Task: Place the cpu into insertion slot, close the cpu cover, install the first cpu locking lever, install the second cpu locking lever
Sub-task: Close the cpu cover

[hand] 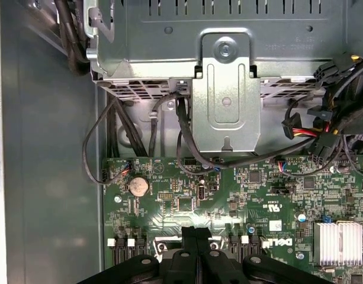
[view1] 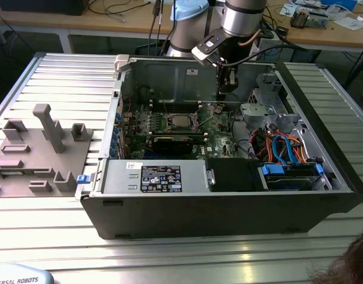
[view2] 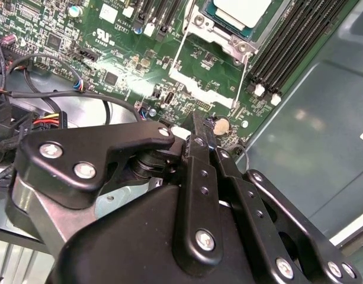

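Pincer (view1: 230,87) and arm reach down into the open computer case (view1: 228,201) in the exterior view. The pincer hangs over the rear of the green motherboard (view1: 219,122), toward the exterior view's right of the cpu (view1: 182,122). The chip lies flat on the board as a pale square in a darker surround, well apart from the pincer.

In the second wrist view the pincer (view2: 197,121) has its black fingers (view2: 200,171) pressed together with nothing between them, the tips above the board near a coin cell (view2: 220,125). Beyond them the cpu (view2: 240,10) rests in the insertion slot (view2: 225,36), its silver-grey top bare. The cpu cover (view2: 196,80), a thin silver frame, is swung off the chip toward the pincer. Green board shows through its opening; how steeply it stands I cannot tell. Long black memory slots (view2: 294,41) run beside the socket.

In the first wrist view the pincer (hand: 196,232) shows its fingertips meeting along a thin seam — closed, gripping nothing. Past them lie the coin cell (hand: 138,186), a finned heatsink (hand: 341,242), a grey metal bracket (hand: 225,100) and black cables (hand: 128,127).
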Robot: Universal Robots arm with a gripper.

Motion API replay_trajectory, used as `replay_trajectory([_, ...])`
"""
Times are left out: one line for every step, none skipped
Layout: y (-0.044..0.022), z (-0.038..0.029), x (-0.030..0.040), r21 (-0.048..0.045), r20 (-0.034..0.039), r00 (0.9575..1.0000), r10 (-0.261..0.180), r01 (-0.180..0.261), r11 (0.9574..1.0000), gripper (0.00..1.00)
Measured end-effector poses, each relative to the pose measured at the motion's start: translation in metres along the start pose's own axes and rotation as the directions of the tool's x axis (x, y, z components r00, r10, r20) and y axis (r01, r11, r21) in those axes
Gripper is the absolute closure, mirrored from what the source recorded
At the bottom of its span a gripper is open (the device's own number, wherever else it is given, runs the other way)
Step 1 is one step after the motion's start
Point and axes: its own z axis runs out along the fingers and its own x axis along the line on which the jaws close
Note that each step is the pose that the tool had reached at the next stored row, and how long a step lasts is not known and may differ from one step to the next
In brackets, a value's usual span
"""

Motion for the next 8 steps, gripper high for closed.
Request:
replay_trajectory([0.0002,0.0002,0.0000,0.0000,0.0000,1.0000,0.000,0.000,1.0000,0.89])
replay_trajectory([0.0005,0.0006,0.0000,0.0000,0.0000,1.0000,0.000,0.000,1.0000,0.89])
replay_trajectory([0.0005,0.0007,0.0000,0.0000,0.0000,1.0000,0.000,0.000,1.0000,0.89])
replay_trajectory([0.0006,0.0008,0.0000,0.0000,0.0001,1.0000,0.000,0.000,1.0000,0.89])
replay_trajectory([0.0006,0.0010,0.0000,0.0000,0.0000,1.0000,0.000,0.000,1.0000,0.89])
replay_trajectory([0.0007,0.0012,0.0000,0.0000,-0.0001,1.0000,0.000,0.000,1.0000,0.89])
replay_trajectory([0.0011,0.0018,0.0001,-0.0001,-0.0004,1.0000,0.000,0.000,1.0000,0.89])
replay_trajectory([0.0013,0.0024,0.0001,0.0000,-0.0002,1.0000,0.000,0.000,1.0000,0.89])
